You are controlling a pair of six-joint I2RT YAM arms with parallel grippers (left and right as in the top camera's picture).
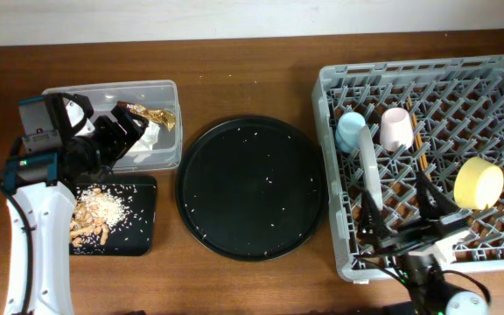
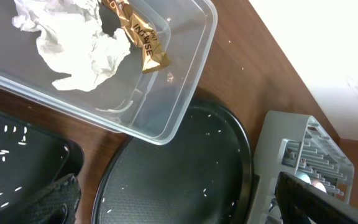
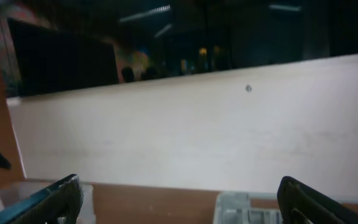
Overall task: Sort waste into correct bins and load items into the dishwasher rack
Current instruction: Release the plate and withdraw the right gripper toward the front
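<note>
Left gripper (image 2: 178, 186) hangs over the clear tub (image 2: 188, 93), fingers spread wide, nothing between them. Crumpled tissue (image 2: 73, 43) and gold wrapper (image 2: 138, 31) lie on the tub floor, touching each other. In the left wrist view both sit up and to the left of the finger gap, which frames the tub's corner and the round black tray (image 1: 252, 188) instead. The wrapper's long axis runs on a diagonal, upper left to lower right in that view.

Shallow black tray (image 1: 138, 214), just beside the tub, holds the food scraps (image 1: 90, 223) and rice.

Right gripper (image 3: 179, 183) is at the near edge of the dishwasher rack (image 1: 326, 96) — fingers apart and empty, camera facing the wall. In the rack: blue cup (image 1: 351, 129), pink cup (image 1: 396, 127), plate (image 1: 367, 171) on edge, yellow bowl (image 1: 478, 184), chopsticks (image 1: 420, 144).

Judgement: the sort looks finished. Only loose rice grains remain on the round tray — between the arms, nearer the left.
</note>
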